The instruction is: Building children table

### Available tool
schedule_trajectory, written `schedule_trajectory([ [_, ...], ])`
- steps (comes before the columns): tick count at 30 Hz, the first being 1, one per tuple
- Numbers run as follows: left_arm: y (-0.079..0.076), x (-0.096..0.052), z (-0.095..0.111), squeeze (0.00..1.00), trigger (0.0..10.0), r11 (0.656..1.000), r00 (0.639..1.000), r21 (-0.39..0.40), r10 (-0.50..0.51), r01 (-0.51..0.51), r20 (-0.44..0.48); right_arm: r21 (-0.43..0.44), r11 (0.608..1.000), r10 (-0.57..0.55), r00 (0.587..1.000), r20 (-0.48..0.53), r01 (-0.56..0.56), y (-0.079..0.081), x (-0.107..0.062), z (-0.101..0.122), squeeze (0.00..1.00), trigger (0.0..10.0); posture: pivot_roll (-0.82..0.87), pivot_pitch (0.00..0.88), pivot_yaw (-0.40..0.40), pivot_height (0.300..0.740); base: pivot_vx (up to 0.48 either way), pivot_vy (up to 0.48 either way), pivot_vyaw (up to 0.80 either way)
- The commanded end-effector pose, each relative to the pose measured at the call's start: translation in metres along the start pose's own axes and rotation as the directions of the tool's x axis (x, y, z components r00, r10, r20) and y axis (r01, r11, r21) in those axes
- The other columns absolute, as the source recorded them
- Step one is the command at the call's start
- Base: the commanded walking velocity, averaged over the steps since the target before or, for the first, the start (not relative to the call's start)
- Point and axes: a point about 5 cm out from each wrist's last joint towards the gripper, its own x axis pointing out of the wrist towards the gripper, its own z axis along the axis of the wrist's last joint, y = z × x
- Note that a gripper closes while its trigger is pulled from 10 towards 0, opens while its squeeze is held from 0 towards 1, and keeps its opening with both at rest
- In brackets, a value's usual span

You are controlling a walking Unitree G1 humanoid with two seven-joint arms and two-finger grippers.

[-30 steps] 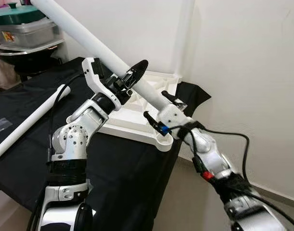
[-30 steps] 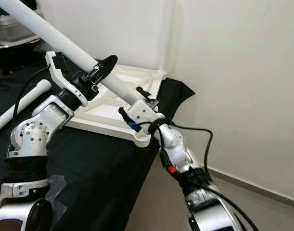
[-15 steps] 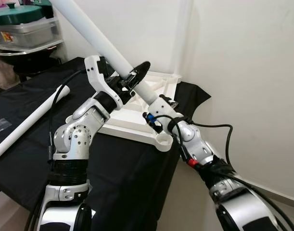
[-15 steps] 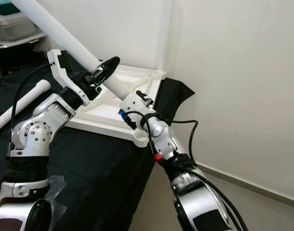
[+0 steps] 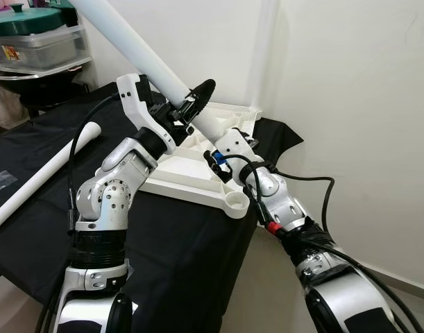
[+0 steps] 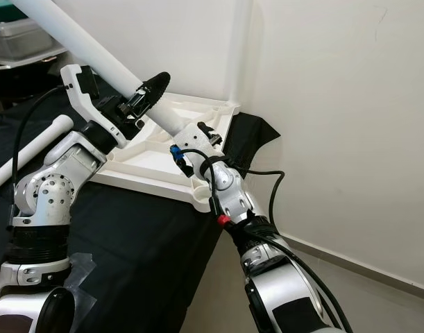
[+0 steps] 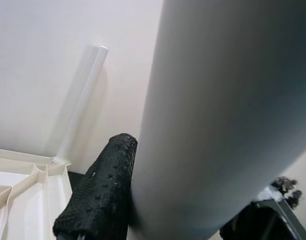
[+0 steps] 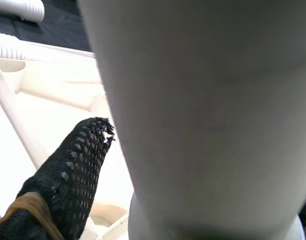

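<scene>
both grippers clamp one white table leg, tilted up to the far left: left gripper mid-shaft, right gripper at its lower end, steering it over the upturned tabletop, likely toward a socket.

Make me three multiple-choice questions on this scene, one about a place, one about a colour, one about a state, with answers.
1. Where does the spare leg lie?
A. on the black cloth
B. on the floor
C. inside the tabletop

2. What colour is the upturned tabletop?
A. black
B. white
C. green

3. How is the raised leg held?
A. by the left pincer alone
B. by both pincers
C. by neither

Answers:
1 A, it rests on the cloth to the robot's left.
2 B, its ribs and corner socket are white.
3 B, the left pincer clamps its middle and the right pincer its lower end.
</scene>
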Motion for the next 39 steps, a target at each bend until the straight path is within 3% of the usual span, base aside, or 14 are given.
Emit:
schedule_trajectory([
  [1,-0.041,0.016,-0.036,0.0,0.0,0.961,0.954,-0.109,-0.266,0.252,-0.135,-0.073,0.996,0.067,0.988,0.141,-0.057,0.014,0.009,0.042,0.0,10.0,0.03,0.0,-0.036,0.74,0.0,0.0,0.0],
  [5,-0.042,0.016,-0.038,0.0,0.2,0.962,0.952,-0.099,-0.267,0.254,-0.15,-0.086,0.995,0.07,0.987,0.146,-0.058,0.015,0.009,0.044,0.0,10.0,0.03,0.0,-0.036,0.74,0.0,0.0,0.0],
  [7,-0.043,0.014,-0.044,0.0,1.5,0.962,0.945,-0.088,-0.271,0.259,-0.182,-0.099,0.993,0.075,0.985,0.157,-0.06,0.017,0.01,0.05,0.0,10.0,0.02,0.0,-0.034,0.74,0.0,0.0,0.0],
  [11,-0.042,0.014,-0.047,0.0,1.7,0.963,0.943,-0.081,-0.269,0.258,-0.195,-0.099,0.993,0.075,0.984,0.163,-0.06,0.017,0.01,0.053,0.0,10.0,0.02,0.0,-0.034,0.74,0.0,0.0,0.0],
  [13,-0.04,0.013,-0.054,0.0,4.2,0.969,0.942,-0.055,-0.248,0.242,-0.225,-0.092,0.994,0.071,0.981,0.178,-0.055,0.018,0.011,0.06,0.0,10.0,0.02,0.0,-0.031,0.74,0.0,0.0,0.0],
  [17,-0.039,0.013,-0.058,0.0,4.7,0.973,0.943,-0.034,-0.231,0.229,-0.239,-0.084,0.995,0.064,0.979,0.191,-0.049,0.018,0.012,0.064,0.0,10.0,0.02,0.0,-0.029,0.74,0.0,0.0,0.0],
  [18,-0.038,0.013,-0.06,0.0,6.2,0.975,0.944,-0.027,-0.222,0.222,-0.244,-0.082,0.996,0.062,0.979,0.196,-0.047,0.018,0.011,0.066,0.0,10.0,0.02,0.0,-0.029,0.74,0.0,0.0,0.0],
  [24,-0.035,0.013,-0.062,0.0,7.2,0.98,0.95,-0.006,-0.193,0.198,-0.246,-0.07,0.997,0.052,0.98,0.194,-0.039,0.017,0.011,0.067,0.0,10.0,0.02,0.0,-0.023,0.74,0.0,0.0,0.0],
  [29,-0.034,0.013,-0.062,0.0,7.4,0.982,0.953,-0.004,-0.185,0.19,-0.241,-0.062,0.997,0.044,0.985,0.167,-0.034,0.016,0.011,0.061,0.0,10.0,0.02,0.0,-0.023,0.74,0.0,0.0,0.0],
  [30,-0.034,0.013,-0.061,0.0,7.5,0.982,0.953,-0.003,-0.186,0.19,-0.24,-0.049,0.998,0.042,0.987,0.157,-0.034,0.017,0.011,0.059,0.0,2.4,0.02,0.0,-0.022,0.74,0.0,0.0,0.0],
  [31,-0.034,0.013,-0.061,0.0,7.5,0.982,0.953,-0.003,-0.186,0.19,-0.24,-0.049,0.998,0.042,0.987,0.157,-0.034,0.017,0.011,0.059,0.0,2.4,0.02,0.0,-0.022,0.74,0.0,0.0,0.0],
  [32,-0.033,0.013,-0.061,0.0,7.6,0.982,0.953,-0.002,-0.185,0.19,-0.239,-0.033,0.999,0.043,0.987,0.152,-0.038,0.018,0.011,0.057,0.0,0.0,0.02,0.0,-0.02,0.74,0.0,0.0,0.0],
  [36,-0.032,0.013,-0.06,0.0,7.7,0.982,0.953,-0.003,-0.184,0.188,-0.24,0.002,0.999,0.039,0.988,0.146,-0.04,0.019,0.01,0.054,0.0,0.0,0.02,0.0,-0.016,0.74,0.0,0.0,0.0],
  [39,-0.032,0.013,-0.06,0.0,8.7,0.982,0.953,-0.004,-0.186,0.19,-0.241,0.009,0.999,0.035,0.989,0.145,-0.037,0.02,0.009,0.053,0.0,0.0,0.02,0.0,-0.013,0.74,0.0,0.0,0.0],
])
